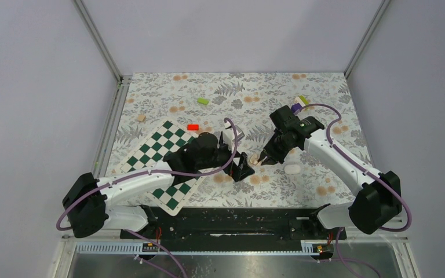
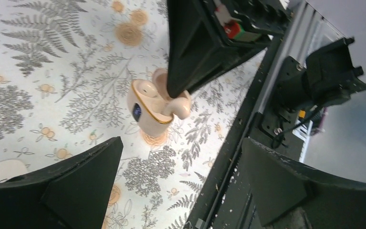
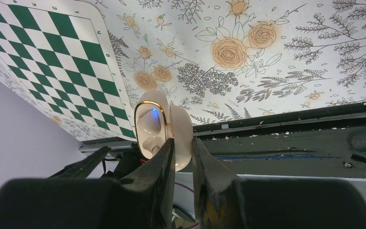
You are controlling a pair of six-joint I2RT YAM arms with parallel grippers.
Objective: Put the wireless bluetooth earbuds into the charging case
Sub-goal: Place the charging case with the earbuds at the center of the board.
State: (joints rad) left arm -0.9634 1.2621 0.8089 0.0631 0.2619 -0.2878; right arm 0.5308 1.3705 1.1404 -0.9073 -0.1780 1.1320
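Here the right hand (image 3: pixel 182 140) tips down, pinched narrow at the charging case (image 2: pixel 145 112) — left hand (image 2: pixel 181 143) gapes wide nearby.

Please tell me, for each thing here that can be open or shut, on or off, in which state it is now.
charging case, open, its two halves apart.
indicator light, on the case, lit blue.
left tool, open, nothing between its fingers.
right tool, shut on the charging case, gripping one half.
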